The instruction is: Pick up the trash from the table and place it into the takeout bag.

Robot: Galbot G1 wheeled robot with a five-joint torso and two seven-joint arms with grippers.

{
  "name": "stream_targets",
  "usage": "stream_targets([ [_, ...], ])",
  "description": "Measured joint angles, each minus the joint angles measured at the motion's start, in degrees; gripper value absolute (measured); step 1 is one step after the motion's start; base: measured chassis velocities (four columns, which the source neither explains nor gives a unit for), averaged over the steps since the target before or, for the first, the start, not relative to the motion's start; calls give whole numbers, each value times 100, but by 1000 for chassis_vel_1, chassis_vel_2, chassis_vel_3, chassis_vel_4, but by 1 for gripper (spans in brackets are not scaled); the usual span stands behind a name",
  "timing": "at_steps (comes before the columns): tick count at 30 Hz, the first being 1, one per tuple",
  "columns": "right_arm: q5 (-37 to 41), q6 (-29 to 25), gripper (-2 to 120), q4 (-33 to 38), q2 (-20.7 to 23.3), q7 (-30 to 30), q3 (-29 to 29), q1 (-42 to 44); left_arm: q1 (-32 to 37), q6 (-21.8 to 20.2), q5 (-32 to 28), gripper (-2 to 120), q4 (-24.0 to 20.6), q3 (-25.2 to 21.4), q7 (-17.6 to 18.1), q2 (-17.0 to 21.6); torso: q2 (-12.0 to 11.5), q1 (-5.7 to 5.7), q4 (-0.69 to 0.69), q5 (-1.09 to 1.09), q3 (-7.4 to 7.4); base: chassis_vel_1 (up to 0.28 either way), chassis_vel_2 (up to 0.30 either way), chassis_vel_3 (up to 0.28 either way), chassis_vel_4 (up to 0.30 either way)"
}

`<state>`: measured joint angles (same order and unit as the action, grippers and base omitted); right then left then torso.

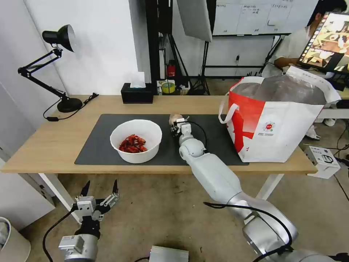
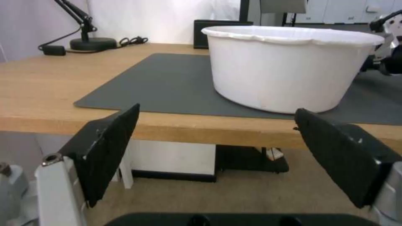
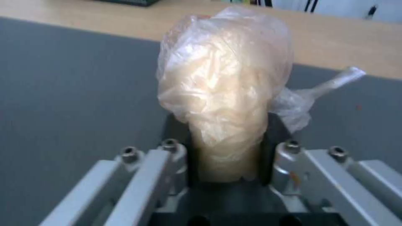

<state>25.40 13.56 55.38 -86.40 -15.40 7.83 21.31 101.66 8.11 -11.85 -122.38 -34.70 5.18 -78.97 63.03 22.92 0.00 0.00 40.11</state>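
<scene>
Head view: high, facing forward and down across the table (image 1: 54, 145), taking in the full dark grey mat (image 1: 98, 145).

Left wrist view: just in front of the table edge, looking level over it, near the white bowl (image 2: 285, 69).

Right wrist view: very close, low over the mat, facing the clear bag with beige lump (image 3: 222, 91).

Shared by all three: mat and tabletop.

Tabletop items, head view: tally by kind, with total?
Trash: 2, white bowl of red shells, clear bag held by the right gripper
Takeout bag: 1
Tissue box: 1
Desk lamp: 1
Mat: 1
Total: 6
</scene>
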Motion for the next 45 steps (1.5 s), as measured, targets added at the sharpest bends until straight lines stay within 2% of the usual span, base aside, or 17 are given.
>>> stream_targets([
  [1, 23, -23, 20, 102, 45, -1, 13, 27, -13, 0, -4, 100, 16, 4, 0, 9, 0, 0, 1, 0, 0, 0, 0, 0, 0],
  [2, 23, -23, 20, 102, 45, -1, 13, 27, -13, 0, -4, 100, 16, 4, 0, 9, 0, 0, 1, 0, 0, 0, 0, 0, 0],
  [5, 143, -102, 9, 472, 256, -47, 92, 135, -39, 0, -21, 100, 60, 9, 2, 36, 0, 0, 1, 0, 0, 0, 0, 0, 0],
  [7, 178, -140, 7, 668, 375, -72, 136, 187, -47, 1, -29, 100, 73, 9, 2, 46, 0, 0, 1, 0, 0, 0, 0, 0, 0],
  [10, 247, -189, 6, 1063, 610, -106, 197, 313, -59, 4, -50, 100, 98, 9, 3, 73, 0, 0, 1, 0, 0, 0, 0, 0, 0],
  [13, 328, -466, 6, 1811, 1080, -53, 237, 645, -80, 5, -79, 100, 113, 25, 5, 125, 0, 0, 1, 1, 0, 0, 0, 0, 0],
  [14, 328, -466, 6, 1811, 1080, -53, 237, 645, -80, 5, -79, 100, 113, 25, 5, 125, 0, 0, 1, 1, 0, 0, 0, 0, 0],
  [17, 276, -995, 6, 2423, 1531, 230, 222, 1067, -68, 6, -122, 100, 87, 40, 6, 193, 0, 0, 0, 1, 0, 0, 0, 0, 0],
  [22, 194, -1470, 6, 3004, 1856, 393, 63, 1563, -62, 5, -165, 100, 71, 22, 8, 250, 0, -1, -1, 1, -1, 0, 0, 0, 0],
  [25, 82, -1878, 6, 3587, 2089, 490, -276, 2173, -88, 6, -186, 100, 77, 33, 9, 280, 0, 0, 0, 2, -1, 0, 0, 0, 0],
  [29, -1, -2039, 5, 3933, 2238, 566, -507, 2542, -94, 5, -175, 100, 88, 75, 10, 279, 0, -1, 0, 1, -1, 0, 0, 0, 0],
  [32, -282, -2316, 5, 4391, 2492, 804, -1006, 3134, -107, 5, -129, 100, 111, 137, 10, 267, 0, -1, 0, 0, -1, 0, 0, 0, 0],
  [36, -354, -2464, 5, 4692, 2631, 957, -1367, 3573, -114, 5, -111, 100, 117, 160, 9, 257, 0, -1, 0, 2, -1, 0, 0, 0, 0],
  [38, -502, -2731, 5, 4948, 2724, 1119, -1735, 4024, -122, 5, -102, 100, 126, 171, 9, 254, 0, -1, 0, 0, -1, 0, 0, 0, 0],
  [43, -588, -3035, 5, 5193, 2650, 1295, -2253, 4538, -135, 5, -91, 100, 142, 198, 8, 256, 0, -1, 0, 0, -1, 0, 0, 0, 0],
  [45, -484, -3169, 5, 5411, 2531, 1424, -2673, 4882, -136, 5, -70, 100, 146, 222, 8, 258, 1, -1, 0, 0, -1, 0, 0, 0, 0],
])
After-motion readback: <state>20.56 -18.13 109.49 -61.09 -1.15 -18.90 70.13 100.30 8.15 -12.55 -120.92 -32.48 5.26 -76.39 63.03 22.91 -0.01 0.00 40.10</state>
